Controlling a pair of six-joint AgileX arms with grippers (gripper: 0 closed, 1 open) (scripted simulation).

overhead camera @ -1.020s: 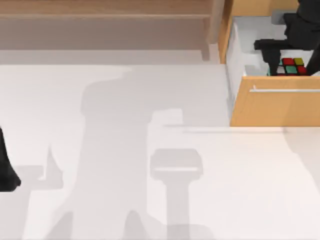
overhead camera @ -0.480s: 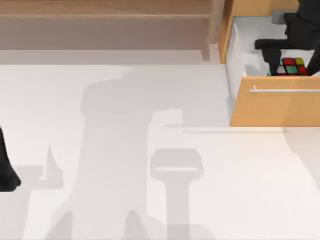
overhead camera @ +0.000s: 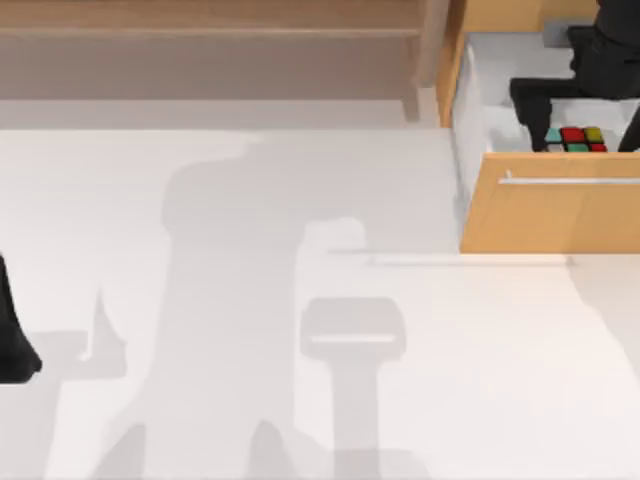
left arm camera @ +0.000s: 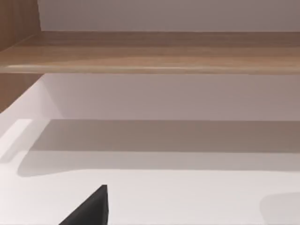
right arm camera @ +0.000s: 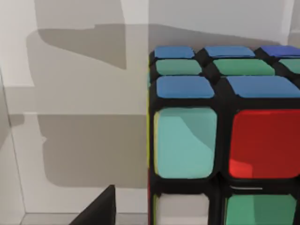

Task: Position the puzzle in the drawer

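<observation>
Light-brown wood, white inside: the drawer (overhead camera: 545, 215), your landmark, stands pulled open at the surface's (overhead camera: 250, 300) far right corner, its slim silver bar handle (overhead camera: 570, 181) across the front panel.

Item: the puzzle (overhead camera: 575, 140), a small stickered cube. Location: inside the drawer, just behind the front panel. The right wrist view has it very close to the camera, teal, red, green and blue stickers (right arm camera: 225, 136) against the white interior wall. Whether it sits on the drawer floor or hangs just above it, you cannot tell.

Item: right gripper (overhead camera: 585, 105), reaching down into the drawer over the puzzle. Whether its fingers are spread or closed on the cube, you cannot tell.

Item: left arm (overhead camera: 12, 330), parked at the near left edge of the surface, well apart from the drawer; its finger spread cannot be judged either.

Item: long wooden shelf (overhead camera: 210, 30), left of the drawer; not part of the task.

Step in hand, as a judgement: placing, near its end. Your next move calls for confirming the cube rests on the floor, then releasing and lifting straight up, clear of the front panel and side walls.
</observation>
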